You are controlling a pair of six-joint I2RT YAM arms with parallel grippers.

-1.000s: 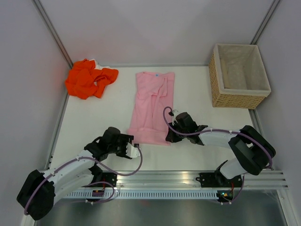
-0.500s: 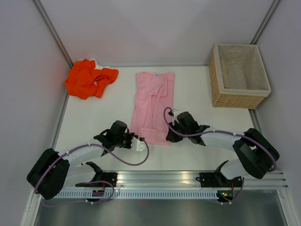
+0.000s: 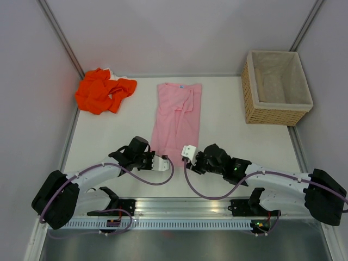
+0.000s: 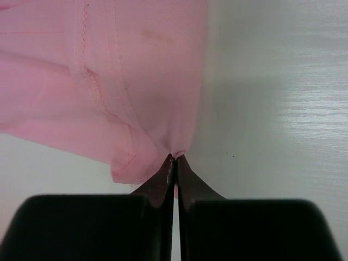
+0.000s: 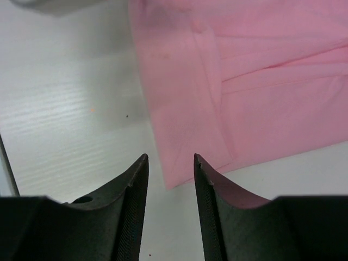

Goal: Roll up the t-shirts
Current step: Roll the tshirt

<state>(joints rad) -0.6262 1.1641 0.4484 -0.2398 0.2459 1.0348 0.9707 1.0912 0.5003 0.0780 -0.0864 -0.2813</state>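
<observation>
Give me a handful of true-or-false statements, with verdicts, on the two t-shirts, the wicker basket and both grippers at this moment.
1. The left gripper is shut on the near hem of the plain light pink t-shirt. True.
2. The right gripper is clamped on the pink t-shirt. False: its jaws stand open at the shirt's near corner.
3. The bright orange t-shirt lies crumpled at the far left, apart from the pink one. True.
4. The woven wicker basket holds the orange t-shirt. False: no shirt is in it.
5. The pink t-shirt is rolled up. False: it lies flat, folded lengthwise.
</observation>
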